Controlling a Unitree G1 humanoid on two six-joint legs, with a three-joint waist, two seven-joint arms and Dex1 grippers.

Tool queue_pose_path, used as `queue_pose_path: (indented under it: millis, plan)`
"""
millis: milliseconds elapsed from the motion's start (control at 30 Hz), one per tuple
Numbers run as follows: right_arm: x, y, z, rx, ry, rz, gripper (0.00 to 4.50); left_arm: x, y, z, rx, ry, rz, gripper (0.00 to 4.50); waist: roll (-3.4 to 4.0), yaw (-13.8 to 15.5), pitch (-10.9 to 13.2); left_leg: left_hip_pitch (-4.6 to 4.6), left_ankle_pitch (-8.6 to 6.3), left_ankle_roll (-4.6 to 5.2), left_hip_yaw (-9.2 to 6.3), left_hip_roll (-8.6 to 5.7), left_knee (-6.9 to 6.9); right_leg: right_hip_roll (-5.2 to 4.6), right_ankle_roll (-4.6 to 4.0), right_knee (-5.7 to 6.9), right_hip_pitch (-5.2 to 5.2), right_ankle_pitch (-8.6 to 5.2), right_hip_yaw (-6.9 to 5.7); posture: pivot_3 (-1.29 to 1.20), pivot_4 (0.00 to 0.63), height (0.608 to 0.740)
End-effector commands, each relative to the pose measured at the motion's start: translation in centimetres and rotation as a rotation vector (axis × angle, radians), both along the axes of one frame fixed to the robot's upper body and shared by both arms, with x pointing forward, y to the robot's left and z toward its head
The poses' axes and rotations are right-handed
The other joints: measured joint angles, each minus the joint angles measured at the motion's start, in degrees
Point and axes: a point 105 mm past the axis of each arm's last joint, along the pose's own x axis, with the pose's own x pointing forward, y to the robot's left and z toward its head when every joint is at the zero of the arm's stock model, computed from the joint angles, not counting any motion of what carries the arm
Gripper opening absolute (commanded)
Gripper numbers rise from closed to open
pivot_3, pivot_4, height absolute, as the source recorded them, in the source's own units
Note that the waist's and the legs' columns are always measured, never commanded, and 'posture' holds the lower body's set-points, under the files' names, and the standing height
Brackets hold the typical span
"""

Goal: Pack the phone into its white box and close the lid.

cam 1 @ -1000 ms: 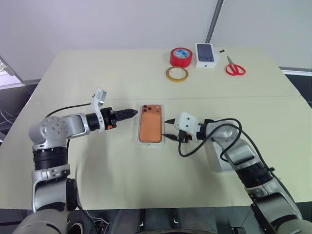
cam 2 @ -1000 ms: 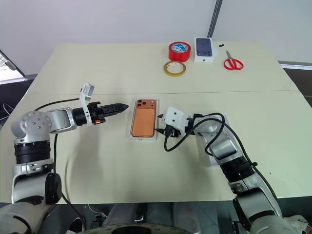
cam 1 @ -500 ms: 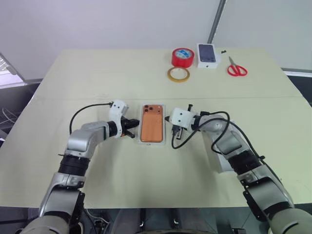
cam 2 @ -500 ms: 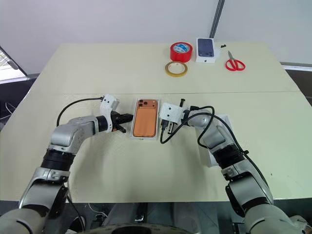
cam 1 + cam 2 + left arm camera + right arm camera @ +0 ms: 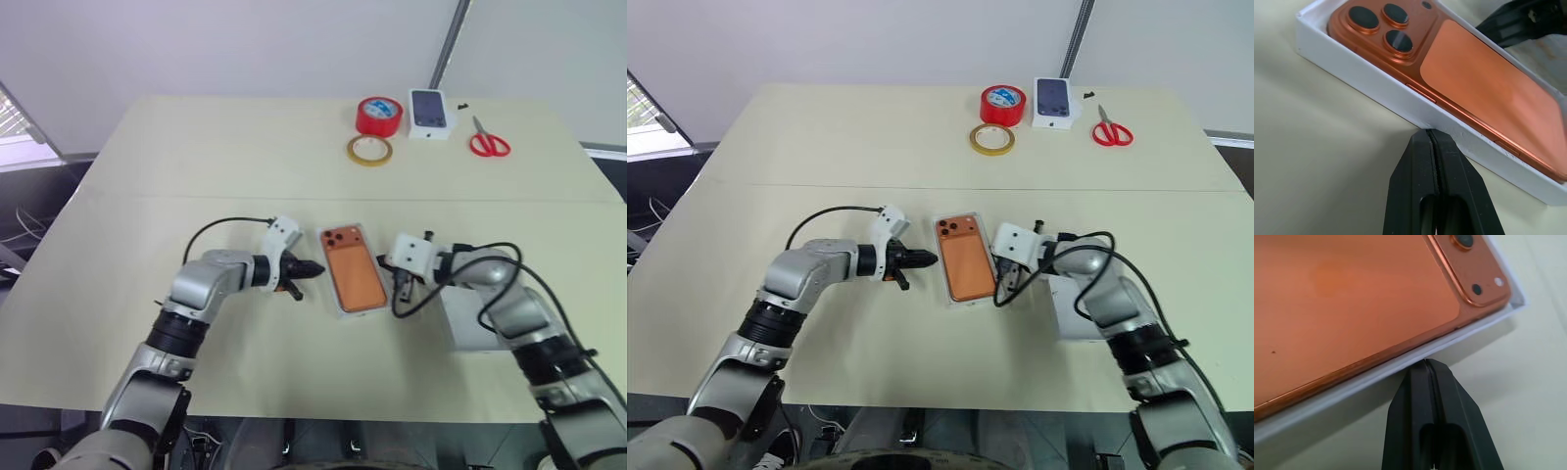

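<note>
- The phone lies in the white box, just right of centre in the head views, camera side up.
- Our left gripper has its fingers pressed shut, holding nothing, its tip at the box's outer wall on the left side.
- Our right gripper is likewise closed and empty, its tip at the opposite long wall.
- Packing looks done: the phone sits flat inside the rim. We judge the closing is all that is left.
- The lid rests on the table at the right, partly under our right arm, not yet on.
- The phone's long axis runs up and down the frame, slightly tilted, lenses at the far end.
</note>
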Motion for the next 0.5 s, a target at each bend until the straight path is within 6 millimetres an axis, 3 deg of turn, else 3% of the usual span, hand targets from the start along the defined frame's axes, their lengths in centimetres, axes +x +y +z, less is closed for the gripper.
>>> queue_pose_path:
  millis: [33,233,500]
  plan:
    - [-1.9,2.0,1.2,0.056,0.009,0.091,0.00,-1.3,-4.5,1.8,-0.074,-0.030,-0.168,0.07,0.00,-0.1,0.0,0.01,-0.04,0.07,0.00,0.00,0.00,0.01,0.00,0.01,0.00,0.00,0.00,0.00,0.150,0.740]
    - [-2.7,1.4,1.3,0.085,0.064,0.040,0.00,-1.5,-5.4,1.7,-0.086,-0.040,-0.202,0.07,0.00,-0.2,0.0,0.06,-0.08,0.15,0.00,0.04,-0.01,0.07,0.00,0.05,-0.01,0.00,0.01,0.00,0.150,0.740]
    - [-2.5,0.5,0.8,0.039,0.046,0.005,0.00,0.1,-3.6,1.3,-0.055,-0.064,-0.118,0.07,0.00,-0.1,0.0,0.06,0.00,0.02,0.00,0.04,-0.01,0.07,0.00,0.04,-0.01,0.00,0.01,0.00,0.150,0.740]
